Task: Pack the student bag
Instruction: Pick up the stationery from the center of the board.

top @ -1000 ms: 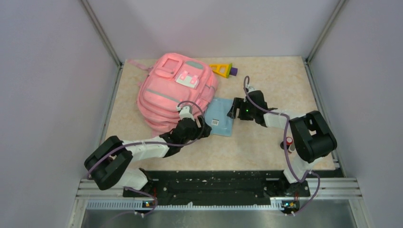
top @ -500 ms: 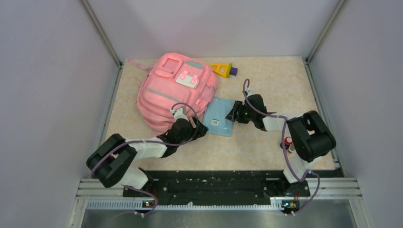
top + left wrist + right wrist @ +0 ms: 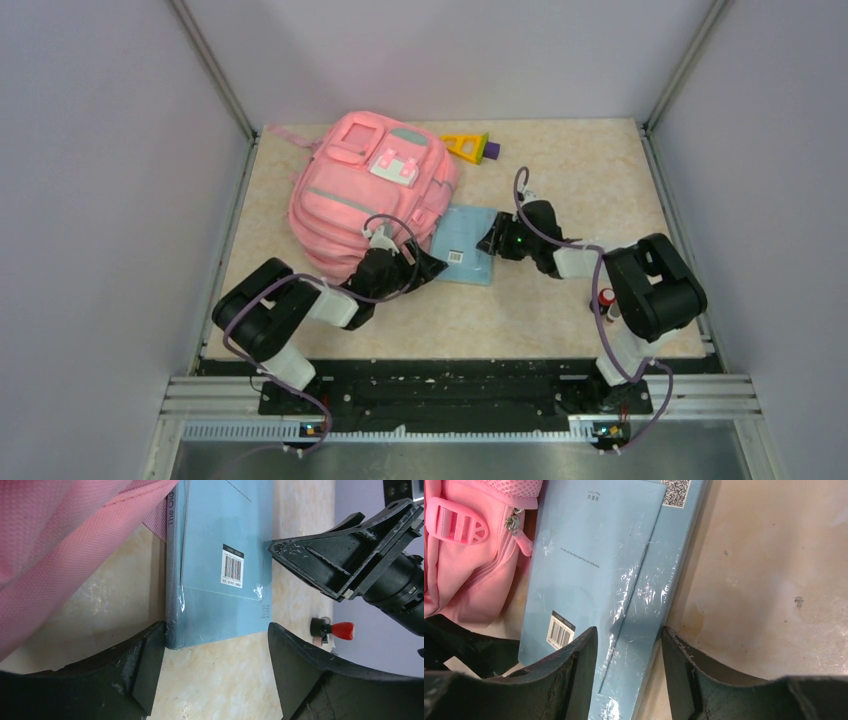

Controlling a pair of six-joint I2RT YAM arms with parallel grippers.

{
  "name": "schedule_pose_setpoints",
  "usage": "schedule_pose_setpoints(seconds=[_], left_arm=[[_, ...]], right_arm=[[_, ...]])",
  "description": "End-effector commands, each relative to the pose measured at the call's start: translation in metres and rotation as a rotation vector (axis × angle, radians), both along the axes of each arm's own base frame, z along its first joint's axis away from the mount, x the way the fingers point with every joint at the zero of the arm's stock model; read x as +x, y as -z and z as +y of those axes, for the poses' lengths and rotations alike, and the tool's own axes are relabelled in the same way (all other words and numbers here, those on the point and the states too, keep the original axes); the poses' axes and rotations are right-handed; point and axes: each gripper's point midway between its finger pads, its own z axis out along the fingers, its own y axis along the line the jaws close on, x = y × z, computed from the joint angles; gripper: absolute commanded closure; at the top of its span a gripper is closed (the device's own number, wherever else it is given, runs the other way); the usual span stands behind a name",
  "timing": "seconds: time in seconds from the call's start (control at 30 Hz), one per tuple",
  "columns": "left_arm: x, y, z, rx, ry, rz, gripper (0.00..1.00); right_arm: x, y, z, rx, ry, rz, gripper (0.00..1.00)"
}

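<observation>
The large pink fabric backpack [image 3: 330,228] carries grey strips [image 3: 345,200]; the flat light-blue book [image 3: 462,245] bears a black-and-white barcode label [image 3: 231,568].

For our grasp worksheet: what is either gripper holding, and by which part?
Right gripper holds the blue book by its long edge; left holds nothing. Left gripper straddles the near end of the blue book, right gripper its long edge; left open, right part shut.

The book [image 3: 462,246] is crowded by the bag [image 3: 350,200] on one side, perhaps tucked under it; open table [image 3: 580,170] is left opposite.
</observation>
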Motion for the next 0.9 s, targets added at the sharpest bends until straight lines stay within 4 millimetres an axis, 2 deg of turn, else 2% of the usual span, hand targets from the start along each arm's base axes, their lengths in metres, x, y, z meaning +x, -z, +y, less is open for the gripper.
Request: schedule_pose_setpoints(seconds=[0.0,0.3,0.43,0.6,0.67,0.73,0.87], left_arm=[[-0.009,-0.037,-0.024,-0.179,0.095,-0.077,0.22],[-0.002,-0.092,-0.027,-0.249,0.083,-0.224,0.23],[-0.001,-0.107,-0.022,-0.279,0.051,-0.264,0.23],[0.001,-0.104,-0.024,-0.298,0.044,-0.264,0.24],[0.001,-0.108,-0.027,-0.332,0.049,-0.275,0.27],[0.001,-0.108,-0.031,-0.345,0.059,-0.279,0.32],[0.003,-0.105,-0.037,-0.345,0.068,-0.27,0.49]], right_arm=[[-0.059,0.058,-0.007,-0.079,-0.047,0.252,0.5],[-0.07,0.071,-0.005,-0.072,-0.052,0.294,0.51],[-0.074,0.074,-0.005,-0.077,-0.053,0.301,0.51],[-0.075,0.075,-0.003,-0.079,-0.057,0.305,0.51],[-0.075,0.075,-0.001,-0.079,-0.06,0.307,0.51],[-0.076,0.076,0.0,-0.08,-0.062,0.309,0.51],[-0.079,0.076,0.0,-0.082,-0.061,0.311,0.51]])
